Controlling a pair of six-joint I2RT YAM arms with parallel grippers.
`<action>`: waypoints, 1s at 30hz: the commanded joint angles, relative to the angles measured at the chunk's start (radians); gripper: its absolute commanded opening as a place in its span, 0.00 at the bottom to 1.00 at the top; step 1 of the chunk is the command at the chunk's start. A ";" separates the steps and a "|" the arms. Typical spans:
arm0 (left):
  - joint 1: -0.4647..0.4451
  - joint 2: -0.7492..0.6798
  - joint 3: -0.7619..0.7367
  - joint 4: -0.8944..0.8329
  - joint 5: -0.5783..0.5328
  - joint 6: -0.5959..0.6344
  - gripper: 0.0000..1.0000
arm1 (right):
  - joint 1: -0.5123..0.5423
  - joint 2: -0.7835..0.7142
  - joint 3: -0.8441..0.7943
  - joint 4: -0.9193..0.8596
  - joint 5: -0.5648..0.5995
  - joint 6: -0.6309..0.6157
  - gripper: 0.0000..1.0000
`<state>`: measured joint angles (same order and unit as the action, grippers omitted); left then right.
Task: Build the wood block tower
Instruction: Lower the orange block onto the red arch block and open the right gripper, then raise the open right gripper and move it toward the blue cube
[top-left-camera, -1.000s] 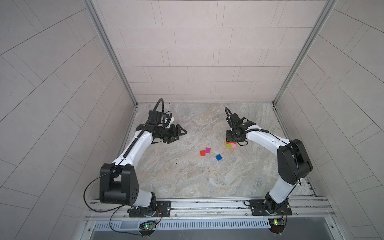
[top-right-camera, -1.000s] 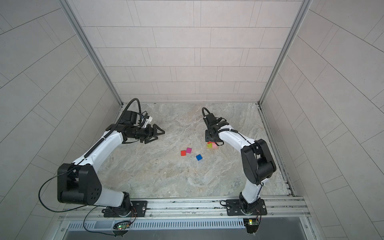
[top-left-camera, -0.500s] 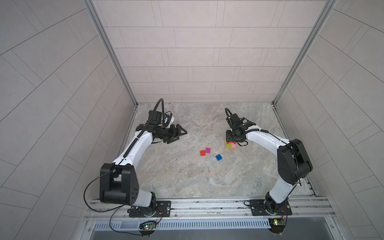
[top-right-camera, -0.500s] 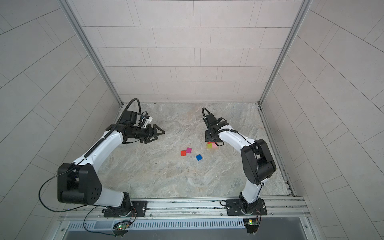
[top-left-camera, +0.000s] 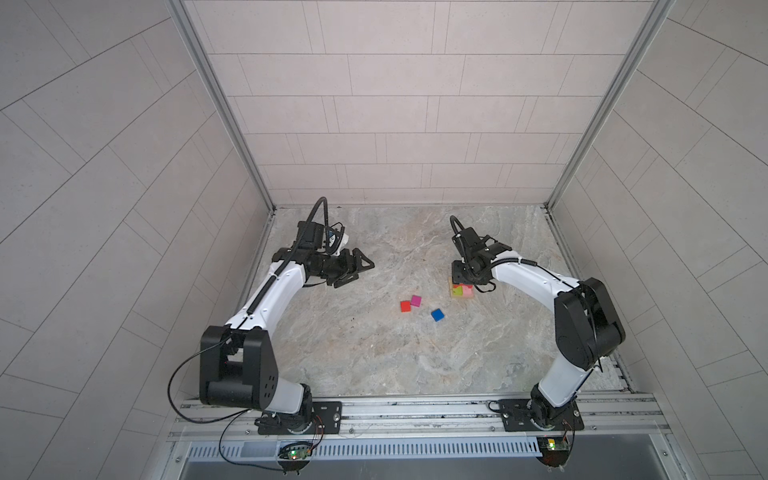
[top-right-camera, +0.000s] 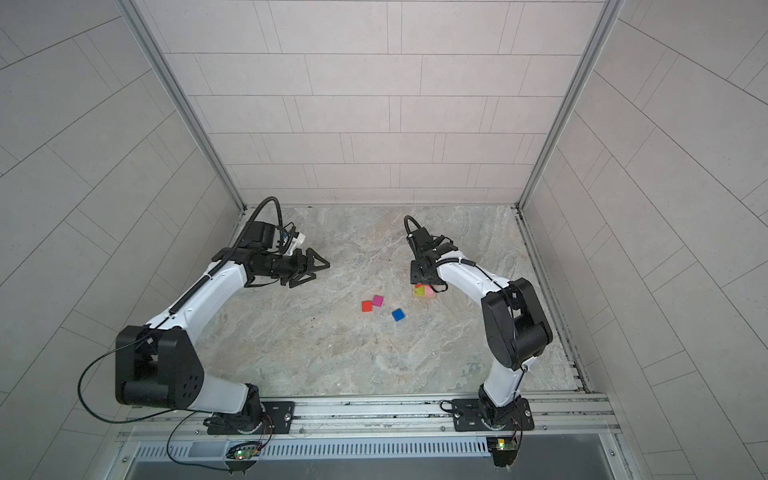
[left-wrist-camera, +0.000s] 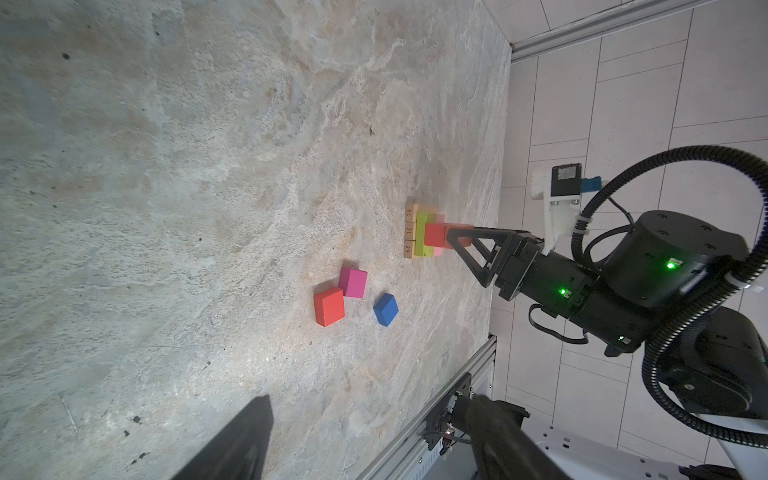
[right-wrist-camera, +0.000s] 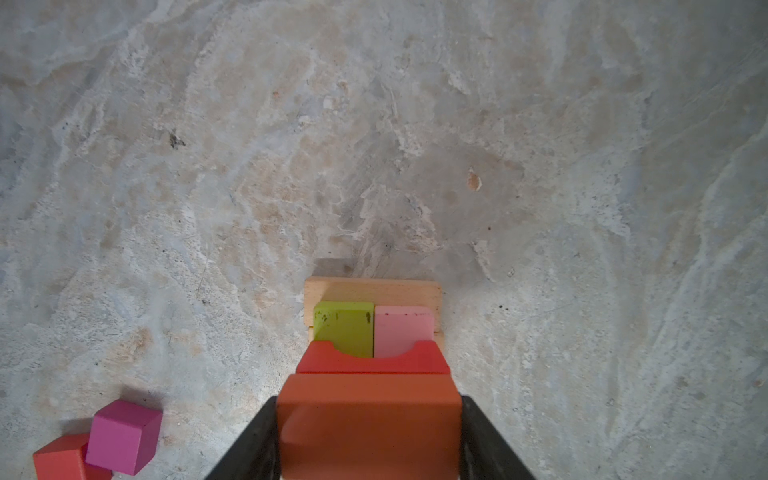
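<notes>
The wood block tower (top-left-camera: 460, 291) (top-right-camera: 424, 291) stands right of centre in both top views. In the right wrist view it shows tan bars (right-wrist-camera: 372, 289) at the base, a lime oblong (right-wrist-camera: 344, 328) and a pink oblong (right-wrist-camera: 403, 330) on them, and a red notched piece (right-wrist-camera: 372, 361) above. My right gripper (right-wrist-camera: 370, 415) points down over it, shut on an orange oblong (right-wrist-camera: 370, 432) directly over the red piece (left-wrist-camera: 434, 235). I cannot tell whether the two touch. My left gripper (top-left-camera: 361, 270) hovers open and empty at the left.
Three loose cubes lie on the stone floor left of the tower: red (top-left-camera: 405, 306), magenta (top-left-camera: 416, 300) touching it, and blue (top-left-camera: 437, 315) a little apart. Tiled walls close in the back and sides. A metal rail (top-left-camera: 415, 411) runs along the front.
</notes>
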<state>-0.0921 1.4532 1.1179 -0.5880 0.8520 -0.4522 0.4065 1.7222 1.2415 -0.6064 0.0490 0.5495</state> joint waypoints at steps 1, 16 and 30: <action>-0.003 0.003 -0.003 -0.003 0.004 0.010 0.81 | -0.006 0.001 -0.001 -0.020 0.012 0.004 0.67; -0.005 0.009 -0.003 -0.003 0.000 0.009 0.81 | -0.002 -0.065 0.021 -0.083 0.011 -0.046 0.84; -0.074 0.023 -0.001 0.037 0.077 -0.011 0.82 | 0.097 -0.226 -0.059 -0.194 -0.144 -0.253 0.80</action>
<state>-0.1509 1.4700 1.1179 -0.5797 0.8890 -0.4557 0.4736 1.5139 1.2125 -0.7551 -0.0490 0.3519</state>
